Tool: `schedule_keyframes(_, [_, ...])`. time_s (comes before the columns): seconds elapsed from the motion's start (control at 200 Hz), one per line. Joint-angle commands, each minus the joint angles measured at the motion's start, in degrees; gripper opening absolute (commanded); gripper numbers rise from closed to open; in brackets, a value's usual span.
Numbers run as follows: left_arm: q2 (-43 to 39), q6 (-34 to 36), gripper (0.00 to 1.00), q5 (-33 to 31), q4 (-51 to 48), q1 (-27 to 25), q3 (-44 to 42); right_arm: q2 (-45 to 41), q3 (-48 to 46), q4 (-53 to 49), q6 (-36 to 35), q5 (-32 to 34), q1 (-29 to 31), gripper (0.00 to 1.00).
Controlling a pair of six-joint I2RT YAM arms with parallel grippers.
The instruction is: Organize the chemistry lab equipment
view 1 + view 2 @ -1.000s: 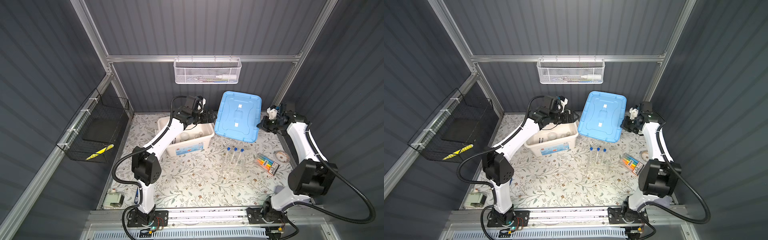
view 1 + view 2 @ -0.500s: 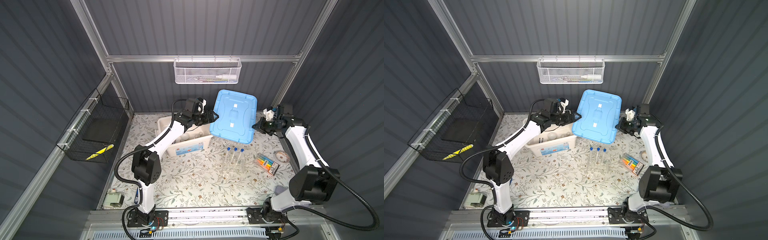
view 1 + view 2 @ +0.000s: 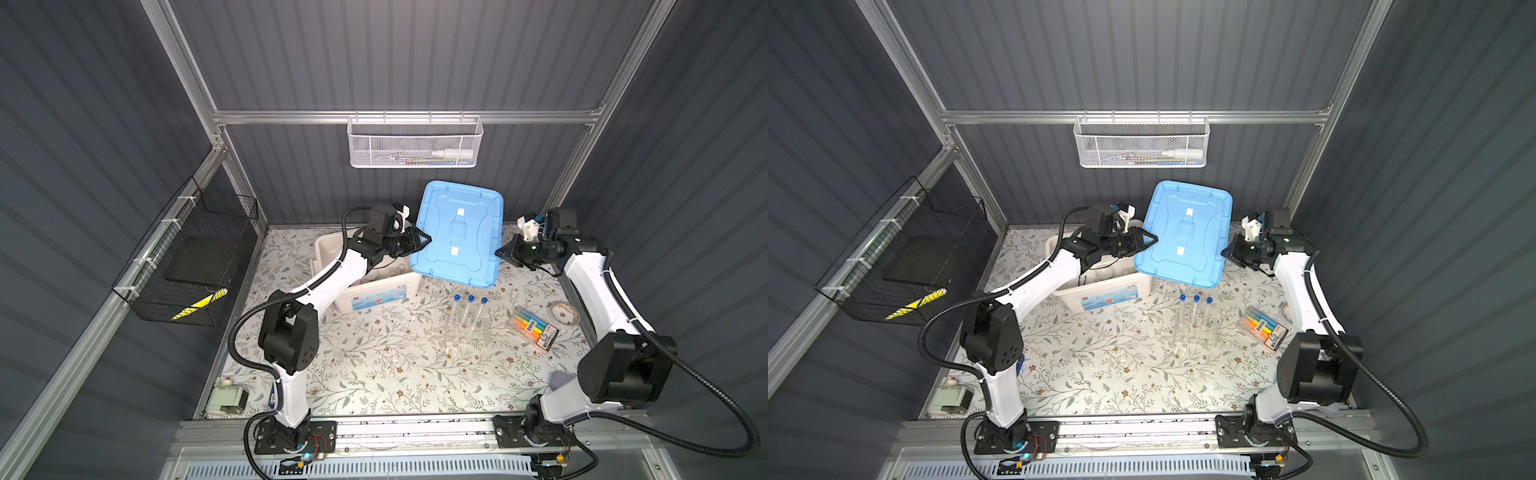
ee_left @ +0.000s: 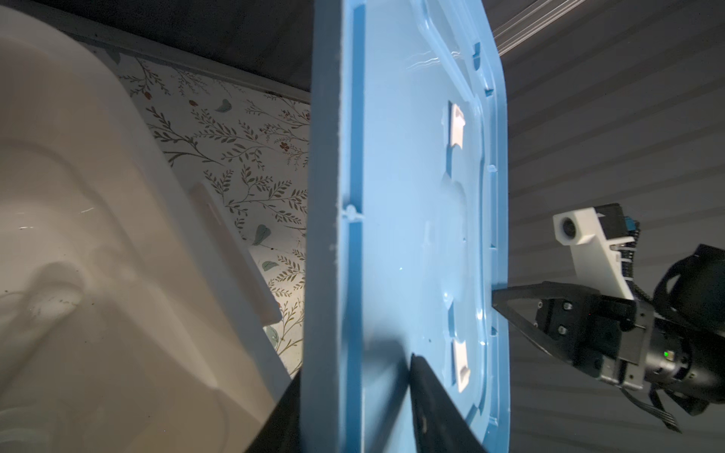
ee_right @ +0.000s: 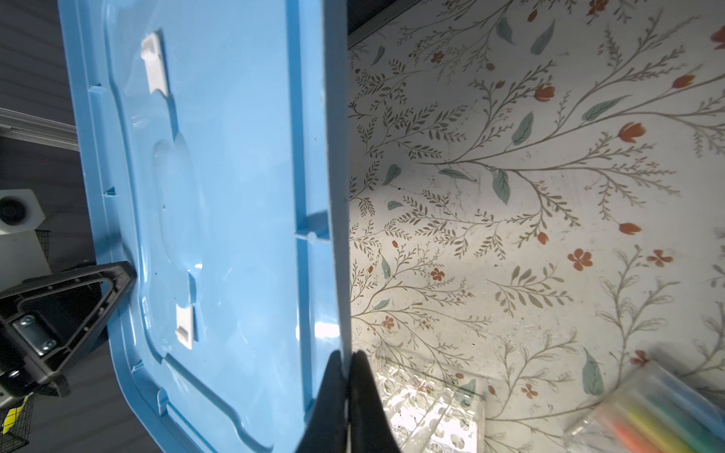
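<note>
Tubes, three with blue caps, stand in the clear rack on the table, right of centre and just in front of the raised lid. The table has a pale cloth printed with leafy sprigs and small red flowers. Dark ribbed walls close it in on three sides, framed with aluminium bars. A white mesh basket hangs from the back rail and a black wire basket from the left wall. A small white device sits at the front left corner.

Each tube stands upright, long axis vertical and cap up. The row of three runs left to right, as does the rack's long side. Highlighters lie near the rack's right end, with a small dish just behind them.

The white bin stands open at the back left. Pale items lie inside it, too dim to name. The lid is off the table and overlaps the bin's right end in both top views, its long axis running front to back.

The left gripper is closing on the lid's left rim, one finger on each face. The right gripper is clenched on the thin right rim.
</note>
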Motion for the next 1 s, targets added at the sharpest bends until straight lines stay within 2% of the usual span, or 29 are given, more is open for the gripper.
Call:
schedule_keyframes(0.0, [-4.01,-2.05,0.36,1.25,4.85,-0.12,-2.04,-1.21,-0.02,2.73,0.24,-3.31,0.8,0.01])
schedule_keyframes(0.17, [-6.01,-4.52,0.24,1.01,8.72,-0.12,-5.36,-0.73,0.02,2.82,-0.77,-4.17,0.96,0.05])
schedule_keyframes(0.445, [-9.57,-7.35,0.1,-0.8,13.78,-0.05,-10.19,-0.92,-0.44,4.41,-0.88,-5.36,0.46,0.26])
schedule_keyframes(0.53, [-10.26,-8.3,0.09,-1.18,15.09,0.05,-11.36,-0.86,-0.4,5.2,-0.33,-6.36,0.22,0.35])
schedule_keyframes(0.64, [-11.48,-10.75,0.07,-1.55,18.92,0.58,-13.71,-1.25,-0.79,6.72,0.29,-7.65,-0.43,0.41])
schedule_keyframes(0.87, [-13.52,-13.7,0.07,-2.11,24.0,1.11,-17.38,-0.57,-1.64,9.49,1.27,-11.34,-2.11,0.61])
schedule_keyframes(0.99, [-13.64,-15.03,0.06,-1.95,25.77,1.11,-17.87,-0.41,-2.99,12.28,2.74,-13.35,-2.99,0.67])
